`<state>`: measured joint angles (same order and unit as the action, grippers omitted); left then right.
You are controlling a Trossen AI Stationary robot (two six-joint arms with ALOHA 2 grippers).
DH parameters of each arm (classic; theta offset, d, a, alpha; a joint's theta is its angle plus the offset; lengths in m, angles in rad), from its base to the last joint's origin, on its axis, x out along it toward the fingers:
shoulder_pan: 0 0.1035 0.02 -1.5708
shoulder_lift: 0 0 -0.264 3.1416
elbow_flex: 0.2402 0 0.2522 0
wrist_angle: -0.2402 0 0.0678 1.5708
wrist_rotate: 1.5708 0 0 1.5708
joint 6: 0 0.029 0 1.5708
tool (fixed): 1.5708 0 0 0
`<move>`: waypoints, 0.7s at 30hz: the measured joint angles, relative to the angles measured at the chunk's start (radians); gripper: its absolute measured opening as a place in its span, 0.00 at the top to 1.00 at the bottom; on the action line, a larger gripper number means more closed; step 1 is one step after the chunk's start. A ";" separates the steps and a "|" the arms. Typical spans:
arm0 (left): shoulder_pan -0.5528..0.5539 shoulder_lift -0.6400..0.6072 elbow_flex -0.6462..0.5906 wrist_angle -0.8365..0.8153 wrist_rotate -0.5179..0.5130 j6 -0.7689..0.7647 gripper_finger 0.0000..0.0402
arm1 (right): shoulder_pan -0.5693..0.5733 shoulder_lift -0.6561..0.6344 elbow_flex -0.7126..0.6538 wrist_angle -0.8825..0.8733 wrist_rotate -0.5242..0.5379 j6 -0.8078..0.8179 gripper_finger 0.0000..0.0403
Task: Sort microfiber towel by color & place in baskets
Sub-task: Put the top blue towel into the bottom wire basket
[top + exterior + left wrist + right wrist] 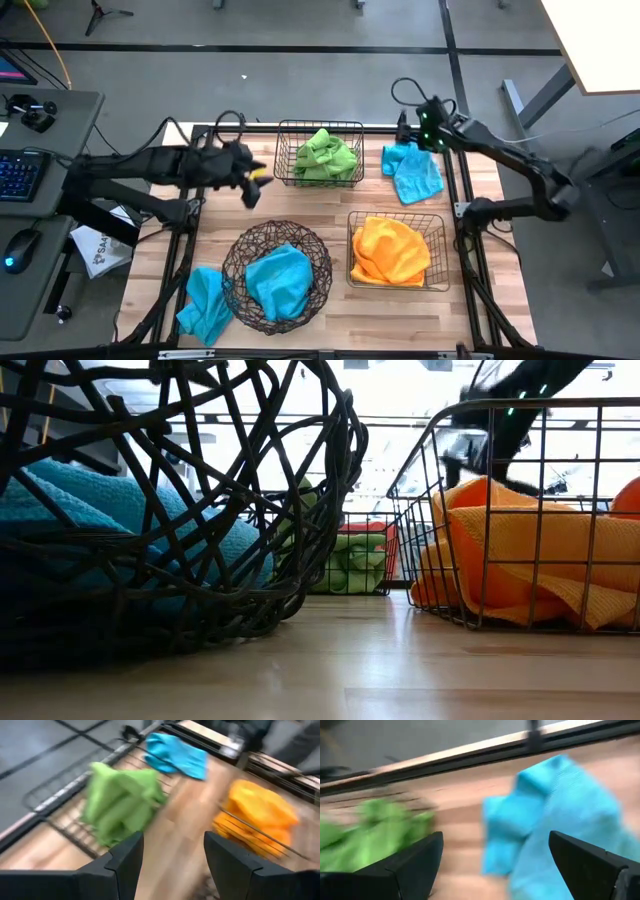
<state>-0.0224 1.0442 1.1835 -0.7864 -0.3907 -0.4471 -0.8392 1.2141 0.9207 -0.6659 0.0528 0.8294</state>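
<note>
**Towels mostly binned, two blue ones loose on the table**

Surface: light wood-plank tabletop (330, 195) in a black metal frame, sitting on a grey floor with dark seam lines. A desk with a keyboard (18, 172) and mouse (20, 245) stands off the left side; a pale table corner (600, 40) shows at the far right.

Baskets: rectangular dark wire basket with square grid mesh (285, 150) at the far middle holds a crumpled green microfiber towel (327, 155). A second rectangular grid basket (438, 255) near right holds a folded orange towel (390, 250). The round bowl of irregularly woven brown wire (240, 262) near middle holds a blue towel (280, 280).

Loose: one blue towel (412, 170) lies flat at the far right, just beside the green basket; another blue towel (203, 305) is bunched against the round bowl's left side, on the wood.

Left gripper (255, 180) hangs left of the green basket, fingers partly open, nothing between them. Right gripper (412, 135) is over the far-right blue towel, fingers wide apart, empty.
</note>
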 joint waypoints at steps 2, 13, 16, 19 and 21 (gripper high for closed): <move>0.062 0.000 -0.016 0.016 -0.034 -0.012 0.51 | -0.074 0.077 0.000 0.022 -0.003 -0.065 0.11; 0.229 -0.014 -0.029 0.045 -0.209 -0.083 0.51 | -0.214 0.395 0.001 0.069 0.019 -0.157 0.11; 0.276 -0.015 -0.029 0.048 -0.205 -0.034 0.51 | -0.176 0.448 0.024 0.053 0.071 -0.158 0.11; 0.325 -0.024 -0.029 0.071 -0.200 0.040 0.51 | -0.146 0.480 0.032 0.049 0.082 -0.179 0.12; 0.358 -0.046 -0.029 0.111 -0.174 0.105 0.51 | -0.130 0.489 0.032 0.041 0.068 -0.174 0.19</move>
<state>0.3358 0.9978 1.1545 -0.6755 -0.5647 -0.3418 -0.9689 1.7035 0.9524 -0.6252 0.1205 0.6549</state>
